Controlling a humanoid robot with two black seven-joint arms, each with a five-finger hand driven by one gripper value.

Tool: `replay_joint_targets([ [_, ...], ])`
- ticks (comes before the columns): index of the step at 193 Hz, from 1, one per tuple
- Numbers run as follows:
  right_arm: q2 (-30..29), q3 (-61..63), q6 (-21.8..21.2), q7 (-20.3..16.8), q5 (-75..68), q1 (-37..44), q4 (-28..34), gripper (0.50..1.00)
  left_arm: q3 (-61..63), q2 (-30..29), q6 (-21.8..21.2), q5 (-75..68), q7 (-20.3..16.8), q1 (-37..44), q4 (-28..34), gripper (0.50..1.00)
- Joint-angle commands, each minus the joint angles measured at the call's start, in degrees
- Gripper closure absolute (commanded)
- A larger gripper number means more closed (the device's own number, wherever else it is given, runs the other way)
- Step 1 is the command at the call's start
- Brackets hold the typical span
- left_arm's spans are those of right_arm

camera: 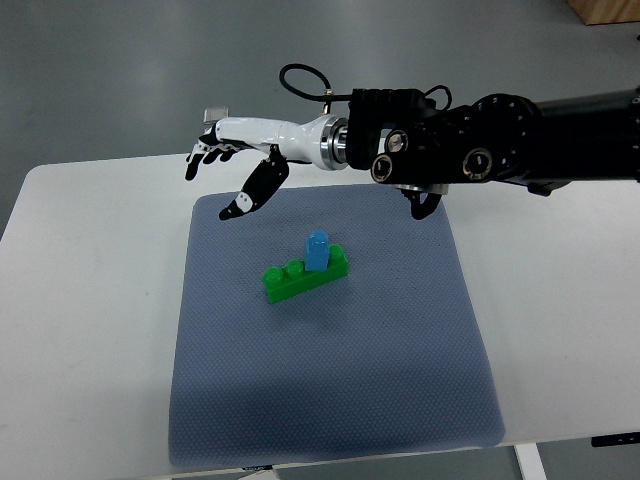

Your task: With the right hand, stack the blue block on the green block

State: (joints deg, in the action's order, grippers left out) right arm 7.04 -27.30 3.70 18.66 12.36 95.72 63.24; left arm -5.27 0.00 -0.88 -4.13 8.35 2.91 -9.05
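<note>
A long green block (pixel 297 276) lies at a slant near the middle of the blue-grey mat (pixel 330 400). The small blue block (pixel 318 249) stands upright on top of it, toward its right end. My right hand (pixel 225 170) hovers above the mat's far left corner, up and left of the blocks and well apart from them. Its fingers (pixel 207 153) are spread and its thumb (pixel 252 190) hangs down, with nothing held. The black right arm (pixel 480 150) comes in from the right edge. No left arm shows.
The mat lies on a white table (pixel 90 320), whose front edge runs just below the mat. A black cable (pixel 300 80) loops above the wrist. Grey floor lies beyond the table's far edge.
</note>
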Motion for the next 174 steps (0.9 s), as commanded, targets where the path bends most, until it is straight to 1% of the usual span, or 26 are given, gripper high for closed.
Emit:
replay_joint_targets([
  [1,5.0,8.74,-1.15,-0.21,-5.67,-4.75,-0.57,0.638,0.0,0.0,0.0,0.0,0.0,0.0,0.0,0.5],
  [10,6.14,13.15,-1.07,-0.29,-8.49,-7.65,-1.19,0.638,0.0,0.0,0.0,0.0,0.0,0.0,0.0,0.5],
  [27,7.72,23.07,-1.15,-0.29,-13.5,-15.38,-4.17,0.607,0.0,0.0,0.0,0.0,0.0,0.0,0.0,0.5],
  [34,8.16,26.58,-1.33,-0.38,-14.29,-17.84,-5.31,0.605,0.0,0.0,0.0,0.0,0.0,0.0,0.0,0.5],
  [44,8.17,26.6,-1.33,-0.38,-14.29,-17.85,-5.32,0.605,0.0,0.0,0.0,0.0,0.0,0.0,0.0,0.5],
  [45,8.25,32.25,-1.76,-0.38,-14.73,-22.55,-7.06,0.603,0.0,0.0,0.0,0.0,0.0,0.0,0.0,0.5],
  [49,8.34,34.67,-2.03,-0.38,-14.73,-24.43,-7.51,0.603,0.0,0.0,0.0,0.0,0.0,0.0,0.0,0.5],
  [55,8.25,38.1,-2.38,-0.38,-14.73,-26.98,-8.22,0.603,0.0,0.0,0.0,0.0,0.0,0.0,0.0,0.5],
  [65,8.25,38.11,-2.38,-0.38,-14.73,-26.99,-8.22,0.603,0.0,0.0,0.0,0.0,0.0,0.0,0.0,0.5],
  [66,8.08,43.42,-3.43,-0.38,-14.73,-30.64,-9.26,0.591,0.0,0.0,0.0,0.0,0.0,0.0,0.0,0.5],
  [80,7.73,49.36,-4.76,-0.38,-14.82,-34.99,-10.94,0.587,0.0,0.0,0.0,0.0,0.0,0.0,0.0,0.5],
  [91,6.23,54.54,-5.46,-0.29,-14.82,-39.29,-13.05,0.587,0.0,0.0,0.0,0.0,0.0,0.0,0.0,0.5],
  [110,1.93,62.18,-5.9,-0.21,-14.73,-44.12,-16.74,0.587,0.0,0.0,0.0,0.0,0.0,0.0,0.0,0.5],
  [125,-0.18,65.97,-6.51,-0.29,-14.64,-47.11,-19.03,0.587,0.0,0.0,0.0,0.0,0.0,0.0,0.0,0.5],
  [133,-0.45,66.5,-7.57,-0.38,-14.47,-47.82,-19.64,0.587,0.0,0.0,0.0,0.0,0.0,0.0,0.0,0.5],
  [146,-0.45,66.59,-10.99,-0.38,-14.38,-49.05,-21.14,0.587,0.0,0.0,0.0,0.0,0.0,0.0,0.0,0.5],
  [156,-0.54,66.85,-12.84,-0.38,-14.38,-49.66,-22.37,0.587,0.0,0.0,0.0,0.0,0.0,0.0,0.0,0.5],
  [170,-0.62,66.85,-13.28,-0.38,-14.47,-49.75,-22.81,0.587,0.0,0.0,0.0,0.0,0.0,0.0,0.0,0.5],
  [171,-0.71,66.94,-13.8,-0.3,-14.73,-49.84,-23.94,0.587,0.0,0.0,0.0,0.0,0.0,0.0,0.0,0.5],
  [174,-0.8,66.94,-13.9,-0.29,-14.64,-49.84,-24.13,0.587,0.0,0.0,0.0,0.0,0.0,0.0,0.0,0.5],
])
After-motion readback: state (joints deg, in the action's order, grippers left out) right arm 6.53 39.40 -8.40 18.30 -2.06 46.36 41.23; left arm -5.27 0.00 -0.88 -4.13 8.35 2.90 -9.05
